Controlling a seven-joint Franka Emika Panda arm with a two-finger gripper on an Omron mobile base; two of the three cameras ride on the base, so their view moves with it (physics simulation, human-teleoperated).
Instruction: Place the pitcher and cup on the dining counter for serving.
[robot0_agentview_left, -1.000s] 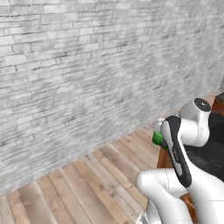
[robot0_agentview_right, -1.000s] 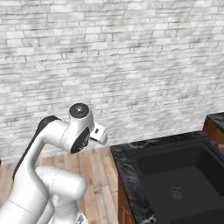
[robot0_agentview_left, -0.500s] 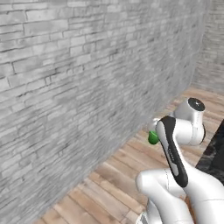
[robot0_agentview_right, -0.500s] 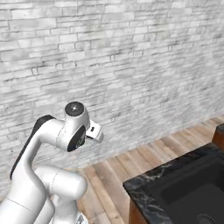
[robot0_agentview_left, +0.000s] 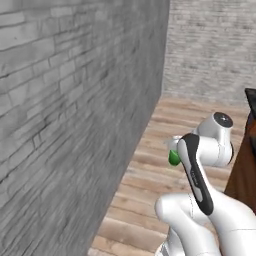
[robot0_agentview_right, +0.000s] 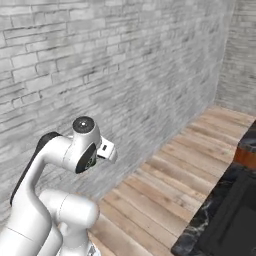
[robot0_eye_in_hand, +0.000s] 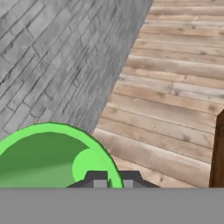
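Left base view: the white arm with dark joints is folded up at the lower right. Just left of its wrist a small piece of the small bright green plain cup (robot0_agentview_left: 173, 158) shows, carried in the air above the light brown wooden plank floor (robot0_agentview_left: 150, 195). A grey brick wall (robot0_agentview_left: 70, 115) runs along the left side, and a second one closes the room far behind. At the right edge stands a brown wooden panel (robot0_agentview_left: 245, 170) with a dark slab corner on top.

Right base view: the arm rises at the lower left, and its hand points away toward the grey brick wall. The gripper's fingers are hidden from view here. At the lower right lies the edge of a black marble worktop with white veins (robot0_agentview_right: 210, 225), well apart from the arm.

Hand view: the two dark finger tips of the gripper (robot0_eye_in_hand: 113, 178) stand close together on the rim of the green cup, whose open inside and pale bottom face the camera. The jaws are nearly closed and hold the cup wall between them. Behind it are the plank floor and the brick wall.
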